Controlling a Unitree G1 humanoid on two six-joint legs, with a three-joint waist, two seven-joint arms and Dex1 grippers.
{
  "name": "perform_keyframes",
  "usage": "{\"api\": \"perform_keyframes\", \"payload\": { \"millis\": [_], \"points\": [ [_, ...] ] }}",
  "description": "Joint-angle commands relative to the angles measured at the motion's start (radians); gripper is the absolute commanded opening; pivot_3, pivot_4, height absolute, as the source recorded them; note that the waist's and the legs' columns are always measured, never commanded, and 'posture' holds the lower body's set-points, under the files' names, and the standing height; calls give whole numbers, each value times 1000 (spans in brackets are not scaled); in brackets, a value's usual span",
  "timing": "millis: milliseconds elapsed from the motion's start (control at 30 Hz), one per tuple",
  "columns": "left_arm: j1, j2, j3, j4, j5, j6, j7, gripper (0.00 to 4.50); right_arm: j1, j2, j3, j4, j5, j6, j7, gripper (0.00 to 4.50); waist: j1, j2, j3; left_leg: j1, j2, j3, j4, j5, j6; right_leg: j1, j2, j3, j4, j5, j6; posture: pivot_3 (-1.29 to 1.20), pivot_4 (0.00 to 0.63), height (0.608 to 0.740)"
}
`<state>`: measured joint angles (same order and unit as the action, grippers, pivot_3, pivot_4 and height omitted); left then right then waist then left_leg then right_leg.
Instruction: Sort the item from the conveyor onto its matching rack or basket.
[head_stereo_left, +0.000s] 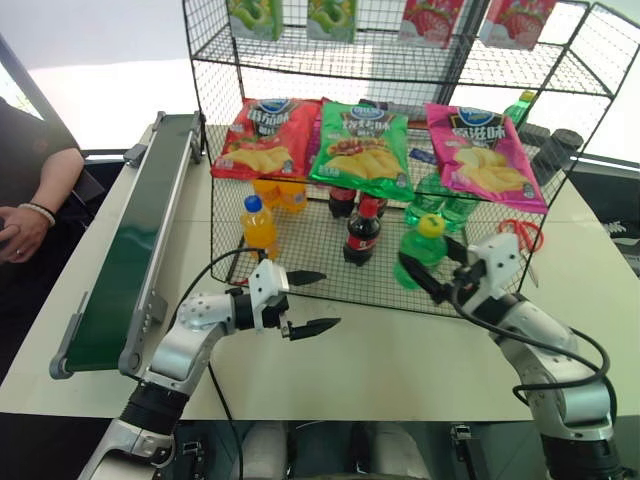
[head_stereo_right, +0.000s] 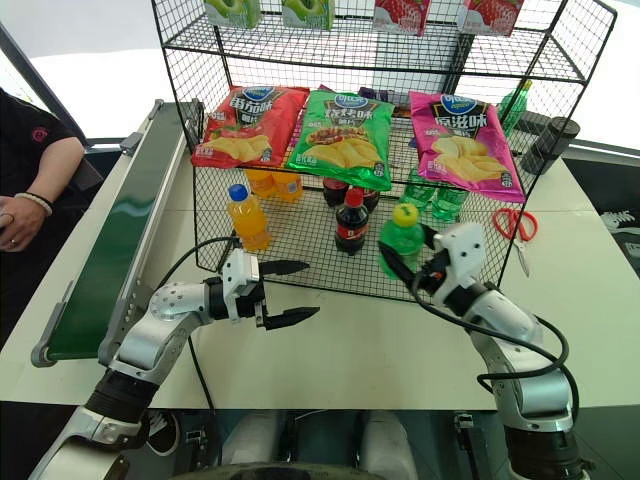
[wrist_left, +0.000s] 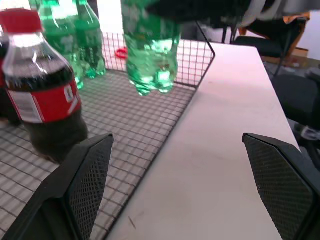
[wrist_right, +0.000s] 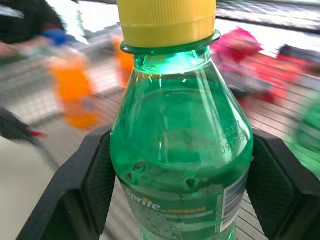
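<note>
Cola bottle (head_stereo_left: 362, 232), orange drink bottle (head_stereo_left: 259, 224), three chip bags (head_stereo_left: 362, 148), red scissors (head_stereo_left: 520, 236) on table

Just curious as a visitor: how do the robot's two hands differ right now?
The left hand is open and empty, fingers spread above the table. The right hand is shut on the green bottle, holding it upright at the wire rack front edge. Both have two black fingers.

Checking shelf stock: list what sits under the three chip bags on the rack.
Under the chip bags, on the rack's bottom grid: orange drink bottles, cola bottles and green bottles. The bags cover their tops, but a rough count is possible.
</note>
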<state>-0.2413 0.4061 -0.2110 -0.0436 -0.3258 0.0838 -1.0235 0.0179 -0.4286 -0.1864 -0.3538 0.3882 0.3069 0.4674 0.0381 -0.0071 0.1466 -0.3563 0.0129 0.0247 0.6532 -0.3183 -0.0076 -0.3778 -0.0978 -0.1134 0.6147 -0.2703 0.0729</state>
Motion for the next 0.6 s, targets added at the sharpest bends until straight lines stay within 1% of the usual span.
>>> {"api": "perform_keyframes", "payload": {
  "millis": [33, 133, 233, 500, 600],
  "points": [
    [12, -6, 19, -64, -13, -16, 15, 4388, -6, 45, -83, 37, -24, -115, -64, 3036, -4, 2, 0, 0, 0, 0, 0, 0, 0, 0, 0, 0, 0, 0, 0, 0, 150, 724],
    [23, -7, 17, -95, -21, -9, 21, 4388, -26, 79, -99, 115, -39, -157, -95, 3036, -15, 4, 1, 1, 1, 1, -1, 0, 0, 0, 1, 1, 1, 0, 0, 0, 150, 724],
    [24, -10, 11, -123, -27, 2, 31, 4388, -56, 88, -82, 210, -94, -213, -123, 3036, -26, 4, 1, 1, 1, 1, -1, 0, 0, 0, 1, 1, 1, 0, 0, 0, 150, 724],
    [26, -10, 13, -164, -29, 23, 55, 4388, -168, 155, -80, 398, -126, -305, -191, 3036, -25, 6, 1, 1, 1, 1, 0, 0, 0, 0, 1, 1, 1, 0, 0, 0, 150, 724],
    [29, -6, 14, -170, -28, 25, 58, 4388, -197, 161, -80, 460, -151, -338, -217, 3036, -26, 7, 1, 1, 1, 1, 0, 0, 0, 0, 1, 1, 1, 0, 0, 0, 150, 724]
  ]
}}
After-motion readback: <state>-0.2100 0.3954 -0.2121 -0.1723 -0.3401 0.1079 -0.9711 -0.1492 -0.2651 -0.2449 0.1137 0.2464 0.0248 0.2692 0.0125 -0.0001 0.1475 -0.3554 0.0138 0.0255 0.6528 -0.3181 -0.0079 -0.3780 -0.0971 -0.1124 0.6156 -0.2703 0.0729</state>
